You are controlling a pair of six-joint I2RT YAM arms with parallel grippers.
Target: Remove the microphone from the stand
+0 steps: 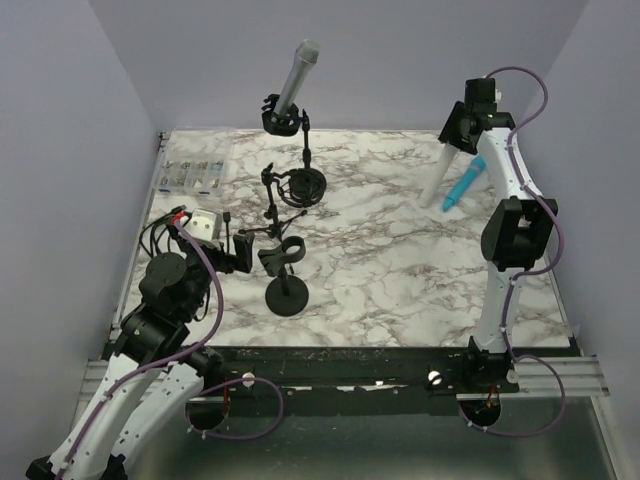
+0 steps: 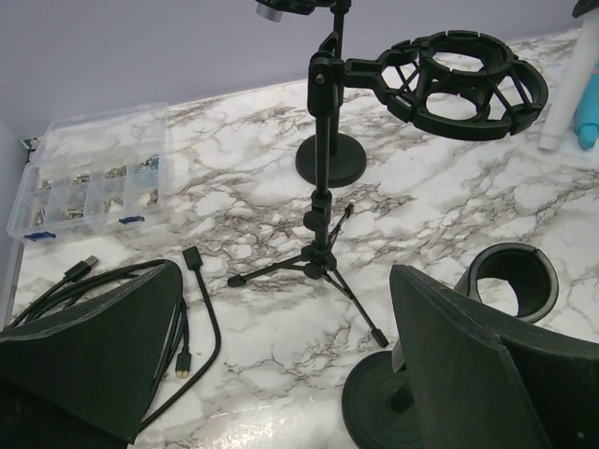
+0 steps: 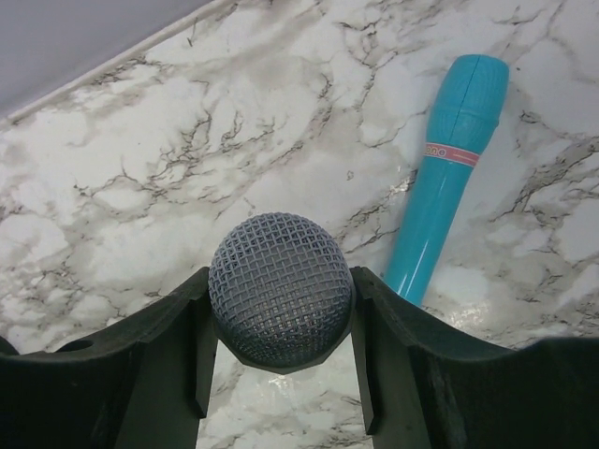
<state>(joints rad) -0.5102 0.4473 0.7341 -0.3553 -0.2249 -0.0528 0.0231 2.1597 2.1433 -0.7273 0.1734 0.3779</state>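
Observation:
A grey microphone (image 1: 297,72) sits tilted in the clip of a tall stand (image 1: 305,150) at the back of the marble table. My right gripper (image 1: 455,135) is shut on the mesh head (image 3: 281,297) of a white-bodied microphone (image 1: 440,175), held tilted with its lower end at the table, free of any stand. A turquoise microphone (image 3: 447,178) lies beside it. My left gripper (image 2: 285,281) is open and empty, beside a round-base stand (image 1: 286,295) whose clip (image 2: 513,279) is empty.
A tripod stand (image 2: 323,253) carries an empty black shock mount (image 2: 465,84). A clear parts box (image 2: 89,168) stands at the back left. Black cables (image 2: 187,318) lie at the left edge.

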